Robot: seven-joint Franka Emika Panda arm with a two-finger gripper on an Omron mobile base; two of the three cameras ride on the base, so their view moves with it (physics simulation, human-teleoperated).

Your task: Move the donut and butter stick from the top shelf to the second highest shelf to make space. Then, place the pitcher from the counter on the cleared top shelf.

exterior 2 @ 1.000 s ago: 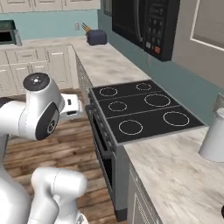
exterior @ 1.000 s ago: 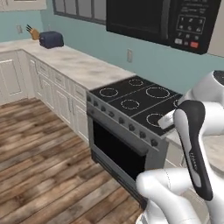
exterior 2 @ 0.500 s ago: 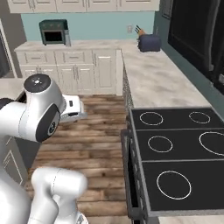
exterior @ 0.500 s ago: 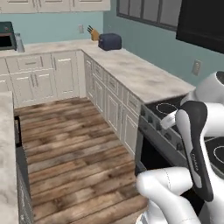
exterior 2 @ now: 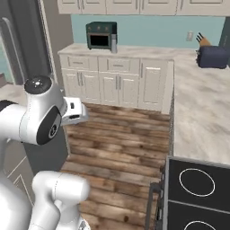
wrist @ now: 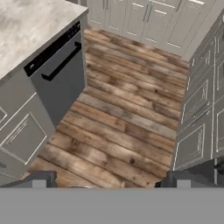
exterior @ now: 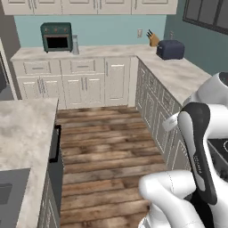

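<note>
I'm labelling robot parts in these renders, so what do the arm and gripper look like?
The arm is glossy white with rounded, bulbous shells and dark grey or black joint bands and caps; one black band carries small pale lettering. The gripper has two small dark grey, blocky finger tips. No cables show.

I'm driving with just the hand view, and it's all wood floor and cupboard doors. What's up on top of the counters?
Observer: A green toaster oven sits on the back counter, against the blue wall.
Operator: Ooh! Anything else up there?
Observer: A dark blue toaster stands in the corner, with a knife block behind it.
Operator: And what's next to the robot?
Observer: A black stovetop with white ring burners, on its right side.
</note>
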